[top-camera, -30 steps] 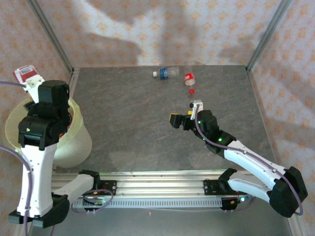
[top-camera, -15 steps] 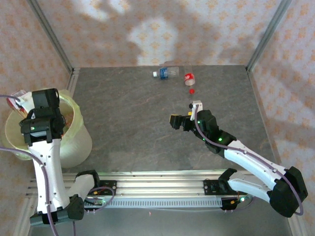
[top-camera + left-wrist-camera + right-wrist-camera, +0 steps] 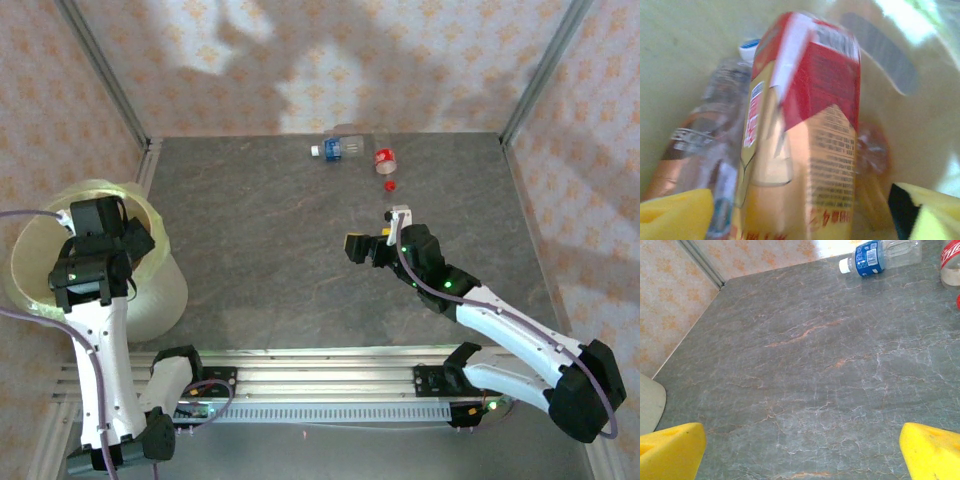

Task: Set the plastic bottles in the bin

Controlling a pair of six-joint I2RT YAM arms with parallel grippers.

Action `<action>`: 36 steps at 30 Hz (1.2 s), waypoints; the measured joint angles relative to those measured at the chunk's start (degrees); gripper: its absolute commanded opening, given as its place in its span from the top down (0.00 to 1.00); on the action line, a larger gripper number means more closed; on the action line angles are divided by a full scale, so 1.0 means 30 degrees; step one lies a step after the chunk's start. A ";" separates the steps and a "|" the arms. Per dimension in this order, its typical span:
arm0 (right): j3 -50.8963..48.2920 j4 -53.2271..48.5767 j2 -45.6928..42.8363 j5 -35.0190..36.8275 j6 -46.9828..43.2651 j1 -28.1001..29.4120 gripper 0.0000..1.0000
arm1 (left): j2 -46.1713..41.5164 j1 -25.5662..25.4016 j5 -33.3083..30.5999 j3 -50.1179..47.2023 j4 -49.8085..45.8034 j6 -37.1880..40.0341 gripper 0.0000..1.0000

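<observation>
1. Bin [image 3: 165, 290]: stands at the left edge of the surface [image 3: 260, 230]. The left wrist view looks onto its yellow-green lining, with a clear bottle [image 3: 715, 130] with a pale cap lying against it. That part of the task appears done.
2. Red-and-orange labelled item [image 3: 810, 125]: sits inside the bin between the left fingers [image 3: 675, 215]. It is blurred and boxy in outline, so bottle or carton cannot be told.
3. Left gripper [image 3: 800, 215]: lowered into the bin. Its fingers are spread wider than the item and appear not to clamp it.
4. Left to do: a blue-labelled bottle [image 3: 340, 148] and a red-labelled bottle [image 3: 384, 156] lie side by side at the far edge of the surface, well apart from the bin. A loose red cap [image 3: 390, 185] lies just in front of them.
5. Right gripper [image 3: 358, 245]: hangs over mid-surface with its fingers [image 3: 670, 450] wide apart and holding nothing, short of the two bottles.
6. Obstacles: none between the bottles and the bin. The back wall close behind them may hinder a grasp.
</observation>
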 measured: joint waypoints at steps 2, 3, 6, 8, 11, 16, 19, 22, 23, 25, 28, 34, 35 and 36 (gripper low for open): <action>0.0000 0.0000 0.0007 0.0000 0.0000 0.0000 0.01 | 0.0000 0.0000 0.0947 0.0270 0.0146 0.0000 0.00; 0.0000 0.0000 0.0029 0.0000 0.0000 0.0000 0.01 | -0.0007 0.0000 0.1311 0.0466 0.0211 -0.0022 0.00; 0.0044 0.0000 0.0248 0.0000 0.0051 0.0015 0.01 | -0.0051 0.0000 0.2324 0.1144 0.0444 -0.0022 0.00; 0.0044 0.0000 0.0386 0.0000 0.0087 0.0015 0.01 | -0.0051 0.0000 0.2936 0.1443 0.0627 -0.0022 0.00; 0.0044 0.0000 0.0437 0.0007 0.0197 0.0015 0.01 | -0.0058 0.0000 0.3912 0.1545 0.0780 -0.0029 0.00; 0.0131 -0.0299 0.0437 0.0765 0.0750 -0.0015 0.01 | -0.0291 0.0000 0.6499 0.1545 0.1494 -0.0270 0.00; 0.0663 -0.1362 0.0437 0.1049 0.1056 -0.0488 0.01 | -0.0772 0.0000 0.8007 0.1399 0.2863 -0.0969 0.00; 0.1392 -0.2353 0.0437 0.1093 0.0998 -0.1829 0.01 | -0.1472 0.0000 0.9537 0.1064 0.4233 -0.1749 0.00; 0.1610 -0.2630 0.0437 0.1078 0.0918 -0.2361 0.01 | -0.1661 0.0000 1.0003 0.1027 0.4539 -0.2025 0.00; 0.2069 -0.3235 0.0474 0.0896 0.0605 -0.3643 0.01 | -0.1931 0.0000 1.1074 0.0860 0.5319 -0.2623 0.00; 0.2812 -0.4058 0.0947 0.0401 0.0044 -0.5559 0.01 | -0.2004 -0.0080 1.2706 -0.0138 0.7038 -0.4138 0.00; 0.4838 -0.5829 0.3475 -0.1494 -0.1472 -0.8714 0.01 | -0.1778 -0.4313 1.2495 -0.2324 0.9289 -0.6484 0.00; 0.5187 -0.6105 0.3905 -0.1756 -0.1741 -0.8969 0.01 | -0.1632 -0.5158 1.2247 -0.2324 0.9457 -0.6550 0.00; 0.5639 -0.6404 0.4459 -0.2069 -0.2091 -0.9187 0.01 | -0.1464 -0.6069 1.1970 -0.2317 0.9734 -0.6601 0.00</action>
